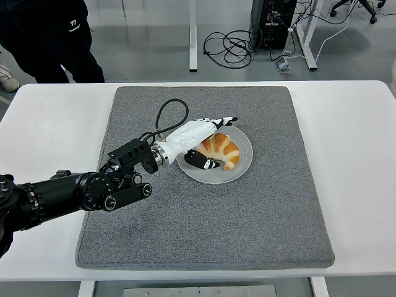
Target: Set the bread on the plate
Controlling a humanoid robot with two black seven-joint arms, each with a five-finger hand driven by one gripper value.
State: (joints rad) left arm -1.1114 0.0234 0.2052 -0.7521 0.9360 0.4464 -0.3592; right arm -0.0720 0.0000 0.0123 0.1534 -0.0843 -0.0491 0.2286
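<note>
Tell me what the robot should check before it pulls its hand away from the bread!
1. Bread lying on the plate: ok.
2. Robot hand fingers opened off the bread: ok; the upper fingers are spread above it.
3. Thumb clear of the bread: cannot tell, it sits close beside it.
4. Plate fully on the grey mat: ok.
5. Way back to the left free of things: ok.

One high head camera looks forward and down over the white table (55, 117).
</note>
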